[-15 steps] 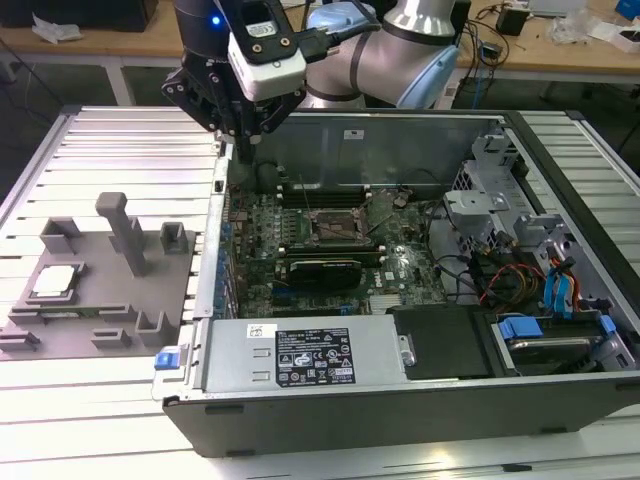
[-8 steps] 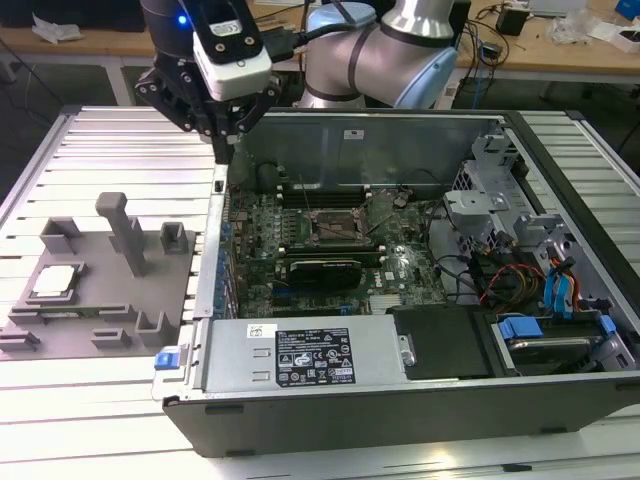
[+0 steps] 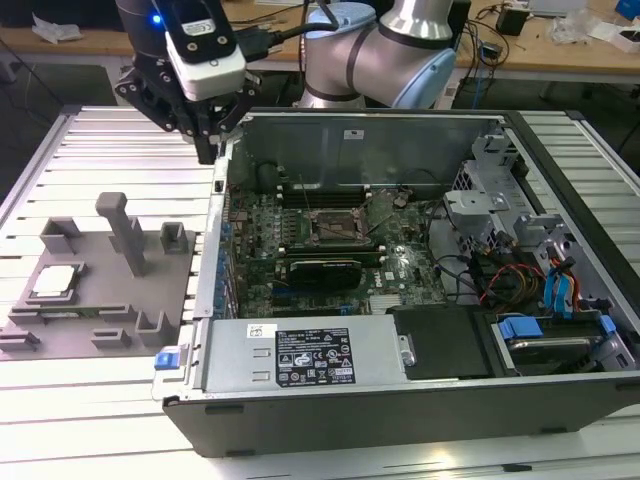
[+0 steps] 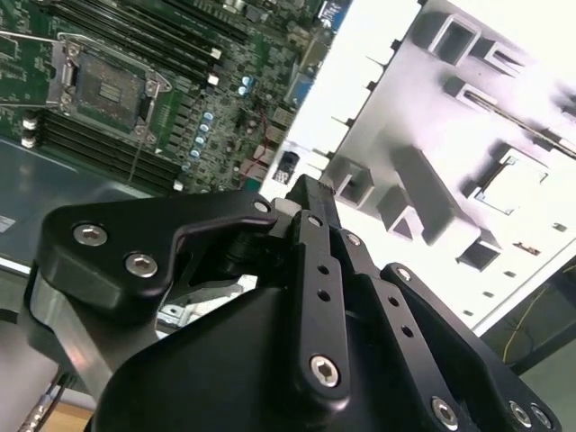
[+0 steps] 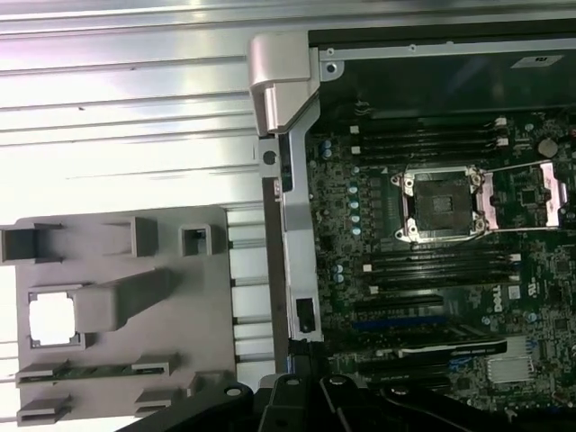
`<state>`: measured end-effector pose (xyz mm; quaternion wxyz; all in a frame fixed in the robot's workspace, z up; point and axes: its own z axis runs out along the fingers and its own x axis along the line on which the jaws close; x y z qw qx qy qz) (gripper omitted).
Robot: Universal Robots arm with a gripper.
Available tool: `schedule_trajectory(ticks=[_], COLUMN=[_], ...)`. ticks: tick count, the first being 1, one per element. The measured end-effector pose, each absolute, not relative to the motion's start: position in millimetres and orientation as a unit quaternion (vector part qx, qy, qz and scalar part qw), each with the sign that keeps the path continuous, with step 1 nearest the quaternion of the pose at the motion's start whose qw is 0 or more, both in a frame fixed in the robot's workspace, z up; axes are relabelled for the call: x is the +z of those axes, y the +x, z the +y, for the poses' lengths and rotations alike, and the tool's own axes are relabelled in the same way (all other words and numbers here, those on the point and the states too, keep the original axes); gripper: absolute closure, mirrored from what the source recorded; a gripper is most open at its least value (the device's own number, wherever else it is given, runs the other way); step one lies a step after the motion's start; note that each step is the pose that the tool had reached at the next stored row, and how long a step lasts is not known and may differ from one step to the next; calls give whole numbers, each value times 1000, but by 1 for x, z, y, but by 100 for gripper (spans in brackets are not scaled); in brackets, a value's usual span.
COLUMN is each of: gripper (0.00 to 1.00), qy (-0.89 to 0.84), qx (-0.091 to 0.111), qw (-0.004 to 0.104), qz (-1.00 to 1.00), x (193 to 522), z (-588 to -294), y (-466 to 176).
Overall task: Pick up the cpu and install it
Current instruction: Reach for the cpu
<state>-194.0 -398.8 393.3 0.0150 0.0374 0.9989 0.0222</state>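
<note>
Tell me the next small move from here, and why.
Probably shift the pincer toward the exterior view's left, over the silvery-white square cpu. The chip lies ungrasped in the grey plastic fixture tray, while the pincer hangs above the open computer case's side wall, and the metal-framed motherboard socket is empty.

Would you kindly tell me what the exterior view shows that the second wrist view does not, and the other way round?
The exterior view adds the power supply box along the case's near wall, the drive cage with blue clips, and the arm's silver joint behind the case. The second wrist view adds the screws in the black linkage, seen close, and a yellow cable past the table edge. Both share the chip lying in the grey tray, the open socket, and the pincer near the case wall, apart from the chip.
</note>
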Motion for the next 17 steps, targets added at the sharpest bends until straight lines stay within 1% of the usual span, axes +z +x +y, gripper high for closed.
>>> schedule_trajectory(ticks=[17], gripper=[89], qy=[37], qx=[22], qw=[16], qz=[999], x=[393], z=[-399], y=[-230])
